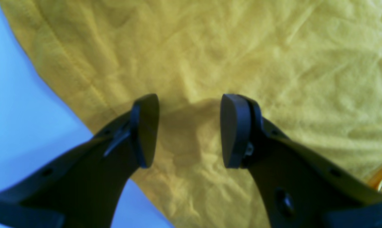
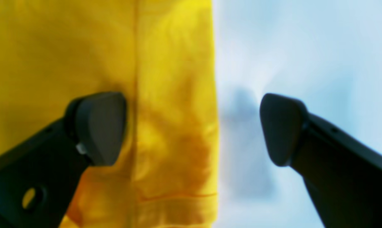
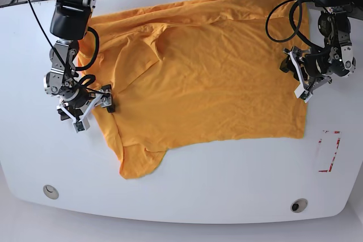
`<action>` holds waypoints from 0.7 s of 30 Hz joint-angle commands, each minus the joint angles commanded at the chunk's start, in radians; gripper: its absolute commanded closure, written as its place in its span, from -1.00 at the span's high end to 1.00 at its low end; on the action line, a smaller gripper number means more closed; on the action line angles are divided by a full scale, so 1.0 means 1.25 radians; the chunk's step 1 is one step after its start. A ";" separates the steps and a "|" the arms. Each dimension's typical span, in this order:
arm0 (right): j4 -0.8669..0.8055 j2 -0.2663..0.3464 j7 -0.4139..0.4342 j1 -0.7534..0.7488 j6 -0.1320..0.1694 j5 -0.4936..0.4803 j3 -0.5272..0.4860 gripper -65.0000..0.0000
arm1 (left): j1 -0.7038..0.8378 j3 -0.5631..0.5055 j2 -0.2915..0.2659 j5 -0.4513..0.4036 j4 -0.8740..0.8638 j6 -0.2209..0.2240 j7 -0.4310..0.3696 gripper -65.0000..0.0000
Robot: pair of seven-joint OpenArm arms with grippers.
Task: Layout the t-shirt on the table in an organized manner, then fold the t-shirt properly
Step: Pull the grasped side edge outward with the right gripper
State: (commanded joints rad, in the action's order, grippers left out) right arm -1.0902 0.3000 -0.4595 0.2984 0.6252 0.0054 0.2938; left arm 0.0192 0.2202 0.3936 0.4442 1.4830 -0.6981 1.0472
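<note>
- One t-shirt (image 3: 198,83), orange-yellow, spread across the counter (image 3: 170,196), broad middle fairly flat, upper part folded over and bunched toward the far edge
- Looks like thin cotton: light, limp, unlikely to break; should wrinkle and drag rather than hold a shape
- Slip risk judged low within the fabric, higher where cloth meets the glossy counter; a one-sided pull would probably skew the whole thing
- Best hold: side edge near a seam or hem, both layers pinched together; a mid-panel pinch would likely just raise a tent
- Right fingers (image 2: 192,129): parted wide, one over the cloth, the other past its side edge, that edge running between them; good line for an edge grab, though contact can't be confirmed
- Left fingers (image 1: 190,131): apart, over the fabric just inside the opposite side edge; no bunched cloth seen between them, would need to shift outward for a clean edge
- Near-side flap (image 3: 139,161) sticks out below the left arm; likely needs tucking or smoothing before a square fold
- Count: one garment, one counter, two arms, two pairs of fingers, two round grommet holes (image 3: 50,191) (image 3: 299,205), one red-marked rectangle (image 3: 328,151)
</note>
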 joint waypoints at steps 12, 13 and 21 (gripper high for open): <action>0.002 0.038 0.000 0.041 0.000 0.002 0.001 1.00 | -0.002 0.000 0.000 -0.001 0.000 0.000 0.000 -0.09; 0.002 0.039 0.000 0.041 0.000 0.002 0.001 1.00 | -0.002 0.000 0.000 -0.001 0.000 0.000 0.000 -0.09; 0.002 0.068 0.000 0.058 0.000 0.004 0.000 1.00 | -0.004 0.000 0.000 -0.001 0.000 0.000 0.000 -0.09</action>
State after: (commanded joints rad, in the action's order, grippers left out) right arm -1.0871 0.3844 -0.4595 0.3705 0.6252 0.0100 0.2938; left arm 0.0146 0.2202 0.3936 0.4427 1.4830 -0.6981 1.0472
